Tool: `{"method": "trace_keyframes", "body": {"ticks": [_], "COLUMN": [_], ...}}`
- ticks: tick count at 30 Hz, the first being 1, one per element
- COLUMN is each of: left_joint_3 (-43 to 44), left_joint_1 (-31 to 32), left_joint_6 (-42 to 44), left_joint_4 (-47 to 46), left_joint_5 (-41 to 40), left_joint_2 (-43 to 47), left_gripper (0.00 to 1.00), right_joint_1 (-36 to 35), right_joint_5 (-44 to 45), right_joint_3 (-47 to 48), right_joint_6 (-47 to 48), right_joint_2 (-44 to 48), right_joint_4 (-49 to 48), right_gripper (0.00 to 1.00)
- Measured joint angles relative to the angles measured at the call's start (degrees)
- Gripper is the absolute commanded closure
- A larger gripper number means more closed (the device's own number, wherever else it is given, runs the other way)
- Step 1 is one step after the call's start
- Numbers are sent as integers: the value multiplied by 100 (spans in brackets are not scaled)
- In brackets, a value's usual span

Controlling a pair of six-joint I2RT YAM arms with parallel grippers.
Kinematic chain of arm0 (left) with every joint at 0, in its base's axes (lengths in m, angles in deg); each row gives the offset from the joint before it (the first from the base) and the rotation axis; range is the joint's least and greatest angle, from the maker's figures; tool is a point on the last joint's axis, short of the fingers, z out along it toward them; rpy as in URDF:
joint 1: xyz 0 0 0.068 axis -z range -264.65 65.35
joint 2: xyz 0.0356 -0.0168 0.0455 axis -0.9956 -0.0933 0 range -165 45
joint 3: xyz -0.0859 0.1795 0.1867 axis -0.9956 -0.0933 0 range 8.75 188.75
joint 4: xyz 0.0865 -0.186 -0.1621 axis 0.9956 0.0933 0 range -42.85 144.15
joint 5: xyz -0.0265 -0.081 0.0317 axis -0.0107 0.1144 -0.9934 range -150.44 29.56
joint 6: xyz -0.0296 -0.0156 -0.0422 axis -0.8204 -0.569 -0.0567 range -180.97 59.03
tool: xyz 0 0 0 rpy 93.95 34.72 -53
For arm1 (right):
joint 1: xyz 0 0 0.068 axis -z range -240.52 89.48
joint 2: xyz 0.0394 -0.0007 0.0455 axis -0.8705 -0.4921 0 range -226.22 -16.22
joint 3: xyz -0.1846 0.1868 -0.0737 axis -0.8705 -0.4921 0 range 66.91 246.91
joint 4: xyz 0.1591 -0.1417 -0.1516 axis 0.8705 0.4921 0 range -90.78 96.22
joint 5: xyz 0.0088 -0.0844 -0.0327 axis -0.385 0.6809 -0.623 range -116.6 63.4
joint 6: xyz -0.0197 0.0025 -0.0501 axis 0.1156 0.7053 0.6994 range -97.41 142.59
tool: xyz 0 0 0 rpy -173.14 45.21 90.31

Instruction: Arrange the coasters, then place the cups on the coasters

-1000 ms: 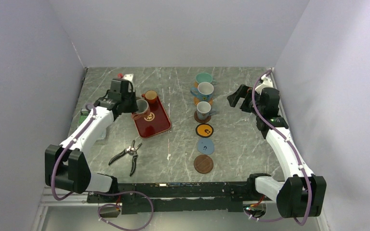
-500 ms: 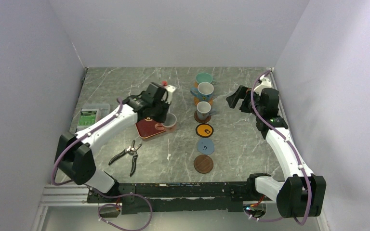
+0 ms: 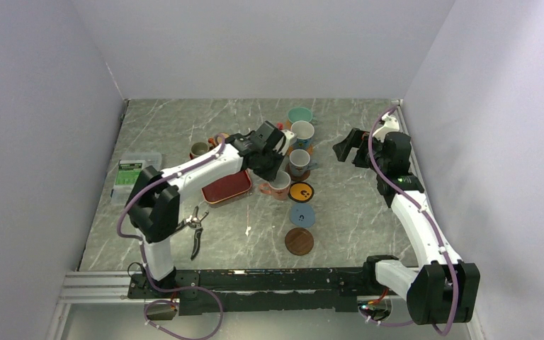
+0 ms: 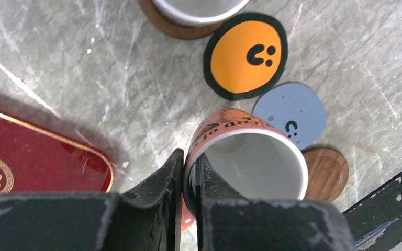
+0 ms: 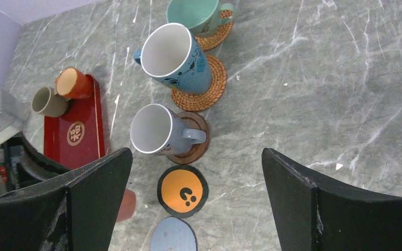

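On the grey marbled table (image 3: 368, 205), the white mug with an orange-pink lettered outside (image 4: 246, 157) could be set half off the black-rimmed orange round coaster (image 4: 246, 55), since it is held just beside that disc, not above it. A slip is possible too: only its thin wall is pinched, one finger inside, one outside, by the clenched left gripper (image 4: 188, 159). The right gripper (image 3: 350, 145) is spread wide, empty.

- Table (image 5: 345, 78): smooth grey marble-look, slight sheen.
- Tray (image 4: 31, 151): glossy red lacquer.
- Orange coasters (image 5: 215, 83) under the back cups: rough woven fibre.
- Brown coaster (image 4: 327, 172): grained wood, satin.
- Blue coaster (image 4: 293, 110): matt.
- Mug (image 4: 251, 157): glossy glazed ceramic.
- Fingers (image 5: 314, 209): matt black plastic.
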Motion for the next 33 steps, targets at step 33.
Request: {"method": "trace_keyframes", "body": {"ticks": [33], "left_joint_3": [909], "left_joint_1": [271], "left_joint_6": [-192], "left_joint_4": [-42], "left_joint_5": [76], "left_joint_2": [-1027], "left_gripper": [97], "right_joint_1": [0], "right_joint_5": [-2], "right_joint_3": [-55], "right_joint_6": [17], "right_joint_2": [74], "right_joint_4": [-44], "right_gripper": [0]}}
